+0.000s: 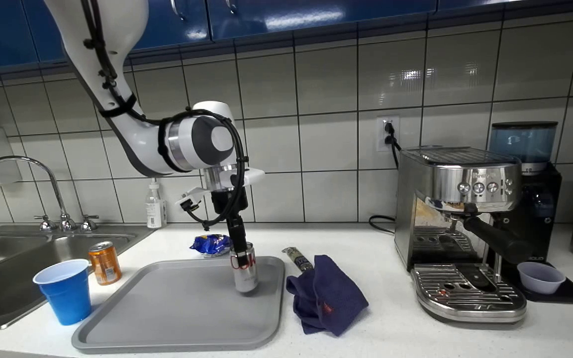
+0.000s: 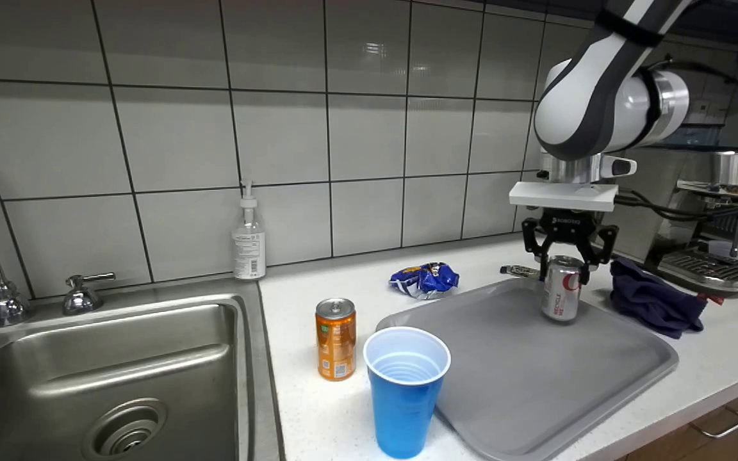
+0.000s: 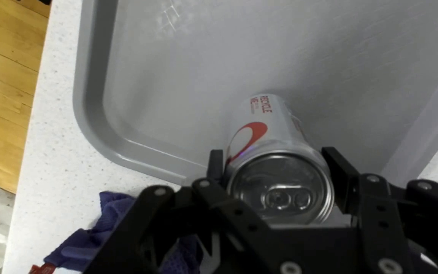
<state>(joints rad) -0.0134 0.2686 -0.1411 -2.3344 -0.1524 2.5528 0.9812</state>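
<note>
A silver soda can (image 3: 266, 129) with red lettering stands between the fingers of my gripper (image 3: 274, 154), seen from above in the wrist view. One dark pad (image 3: 215, 165) lies along each side of its upper part, and the jaws are closed against it. Both exterior views show the can (image 1: 244, 278) (image 2: 560, 298) over the grey tray (image 1: 182, 303), near its far corner by the cloth. It leans slightly in an exterior view; whether its base touches the tray I cannot tell. My gripper (image 2: 564, 274) points down at it from above.
Beside the tray lies a dark blue cloth (image 1: 326, 298) and a small wrapped bar (image 1: 297, 258). Behind it is a blue crumpled wrapper (image 2: 425, 280). A blue cup (image 2: 405, 410) and an orange can (image 2: 336, 339) stand by the sink (image 2: 151, 371). An espresso machine (image 1: 460, 184) stands farther along.
</note>
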